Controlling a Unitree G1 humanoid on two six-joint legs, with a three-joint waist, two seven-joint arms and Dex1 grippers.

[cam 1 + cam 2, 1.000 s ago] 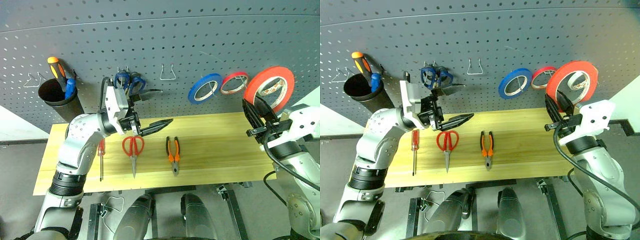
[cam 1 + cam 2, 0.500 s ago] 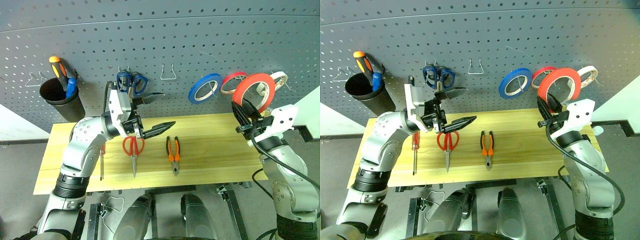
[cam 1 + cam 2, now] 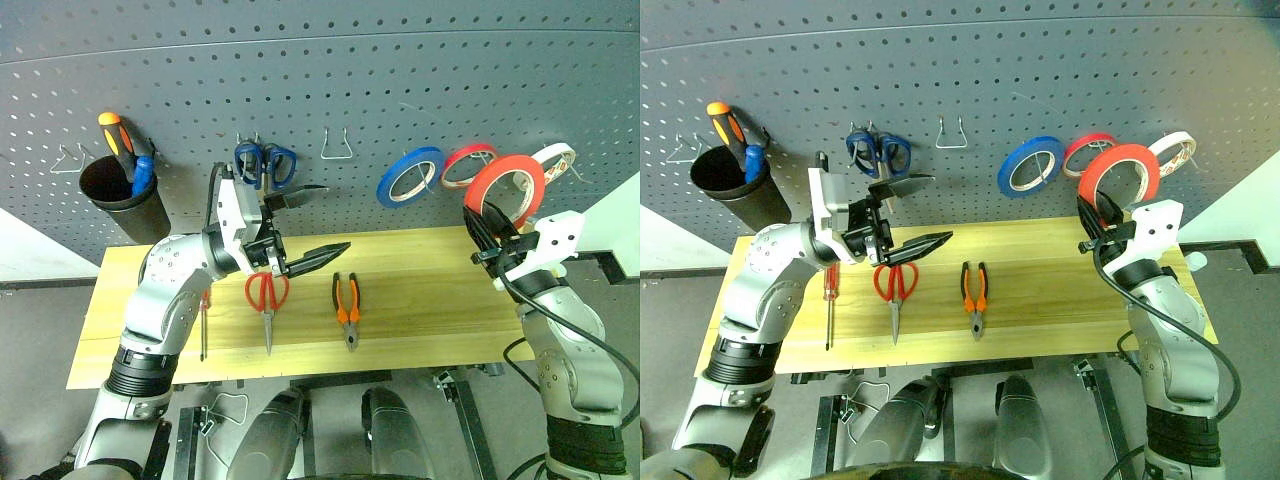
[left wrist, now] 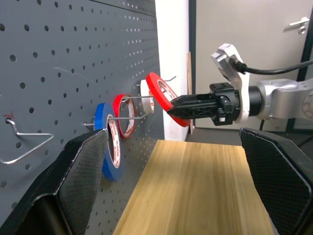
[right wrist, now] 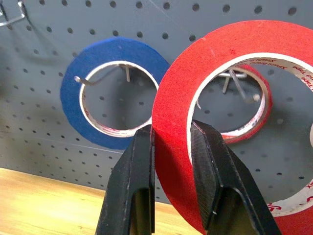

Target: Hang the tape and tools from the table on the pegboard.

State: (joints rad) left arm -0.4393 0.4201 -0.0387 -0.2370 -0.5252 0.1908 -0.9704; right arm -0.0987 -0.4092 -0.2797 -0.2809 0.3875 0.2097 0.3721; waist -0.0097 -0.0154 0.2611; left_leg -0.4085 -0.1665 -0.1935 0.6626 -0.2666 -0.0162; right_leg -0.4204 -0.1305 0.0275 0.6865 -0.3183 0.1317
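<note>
**Red tape up at the board, tools on the table**

At the right end of the pegboard (image 3: 330, 70), the right gripper (image 3: 487, 228) is clamped on the lower rim of the red tape (image 3: 503, 187), roll upright, face-on to the board. It's held in front of the hooks w/ a smaller red roll (image 3: 467, 165) and a white roll (image 3: 552, 160); blue roll (image 3: 409, 175) hangs just left of those. Can't tell if the held roll is on a hook yet.

Over the table (image 3: 420, 300), the left gripper (image 3: 305, 222) hovers w/ fingers spread wide, nothing in them, pointing toward the right arm. Below it on the wood: red scissors (image 3: 266, 300), pliers (image 3: 347, 308) beside them, slim red screwdriver (image 3: 203, 318) nr the left arm. Blue scissors (image 3: 263, 164) hang on the board; black cup (image 3: 122, 203) at far left holds an orange-and-black screwdriver (image 3: 113, 137).
</note>
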